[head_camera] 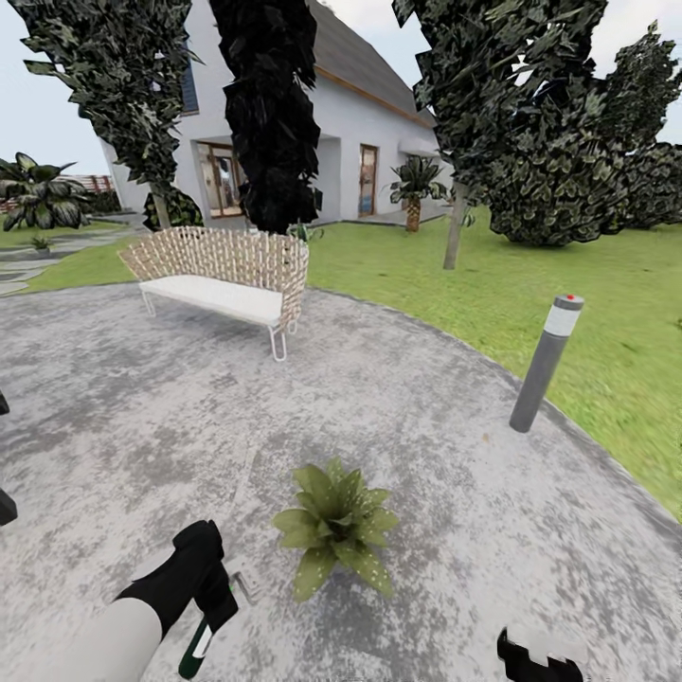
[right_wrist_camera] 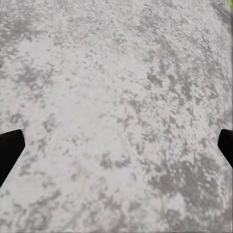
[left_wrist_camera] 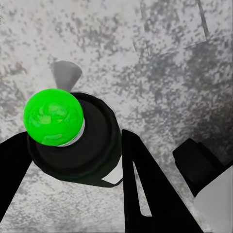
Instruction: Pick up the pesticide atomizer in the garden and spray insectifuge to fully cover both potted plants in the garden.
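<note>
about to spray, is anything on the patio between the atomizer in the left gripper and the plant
Nothing visible does. The left gripper holds the pesticide atomizer just beside the potted plant, with bare paved patio between them. The bench and the bollard light stand well beyond.

1. Left arm (head_camera: 114, 635) coming into shot: a smooth pale grey-white forearm shell, rounded like a tube.
2. Its wrist is matte black and blocky, leading to the left gripper (head_camera: 223, 592).
3. Left wrist view: flat black fingers (left_wrist_camera: 145, 194), wedge-shaped, one with a narrow slot cut through.
4. Right gripper (head_camera: 540, 658): black, angular, with a white patch.
</note>
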You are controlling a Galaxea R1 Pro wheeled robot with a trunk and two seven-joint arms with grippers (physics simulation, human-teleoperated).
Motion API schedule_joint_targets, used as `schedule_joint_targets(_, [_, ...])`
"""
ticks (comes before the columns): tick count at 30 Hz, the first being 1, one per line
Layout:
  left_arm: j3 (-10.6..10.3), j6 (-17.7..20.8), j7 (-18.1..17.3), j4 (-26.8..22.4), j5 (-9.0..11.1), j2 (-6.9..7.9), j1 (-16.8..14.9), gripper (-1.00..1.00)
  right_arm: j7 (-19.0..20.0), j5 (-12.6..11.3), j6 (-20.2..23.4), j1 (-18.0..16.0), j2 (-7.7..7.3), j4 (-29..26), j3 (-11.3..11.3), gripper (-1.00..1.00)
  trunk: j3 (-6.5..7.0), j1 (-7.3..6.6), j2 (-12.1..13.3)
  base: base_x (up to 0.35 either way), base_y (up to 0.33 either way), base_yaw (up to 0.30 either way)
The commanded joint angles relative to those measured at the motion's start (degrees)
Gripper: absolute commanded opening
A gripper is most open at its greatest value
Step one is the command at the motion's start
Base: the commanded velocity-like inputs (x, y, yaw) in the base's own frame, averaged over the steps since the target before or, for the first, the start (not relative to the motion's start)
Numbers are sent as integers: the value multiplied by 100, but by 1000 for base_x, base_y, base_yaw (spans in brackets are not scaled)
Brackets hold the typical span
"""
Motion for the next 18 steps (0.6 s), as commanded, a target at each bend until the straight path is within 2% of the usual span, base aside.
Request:
schedule_joint_targets(1, [-28,34,-34,-11,-17,3,-4,-100,-25,61,-17,-6,0,8,-41,100,-14,-2,-2,-38,321,-171])
schedule_joint_targets(7, [-32,16,-14,1,1,-106,37,-100,-25,60,-17,-6,0,7,-41,100,-61,-2,-2,173,279,-171])
schedule_joint_targets(10, [-23,24,-28,-4,10,-370,36,-100,-25,61,-17,-6,0,7,-41,100,-85,-2,-2,238,234,-171])
schedule_joint_targets(12, [-42,26,-40,-8,-6,-469,30,-100,-25,61,-17,-6,0,5,-41,100,-101,-2,-2,241,229,-171])
schedule_joint_targets(13, [-36,10,-52,-10,-12,-444,14,-100,-25,61,-17,-6,0,5,-41,100,-109,-2,-2,242,228,-170])
schedule_joint_targets(14, [-26,-10,-65,-14,-10,-342,9,-100,-25,61,-17,-6,-1,6,-41,100,-117,-2,-2,238,233,-170])
schedule_joint_targets(17, [-19,-47,-268,-20,35,175,-21,-100,-25,61,-17,-6,0,8,-41,100,-140,-2,-2,158,280,-170])
schedule_joint_targets(18, [-19,-56,-436,-42,34,287,-32,-100,-25,61,-17,-6,0,8,-41,100,-148,-2,-2,-24,301,-170])
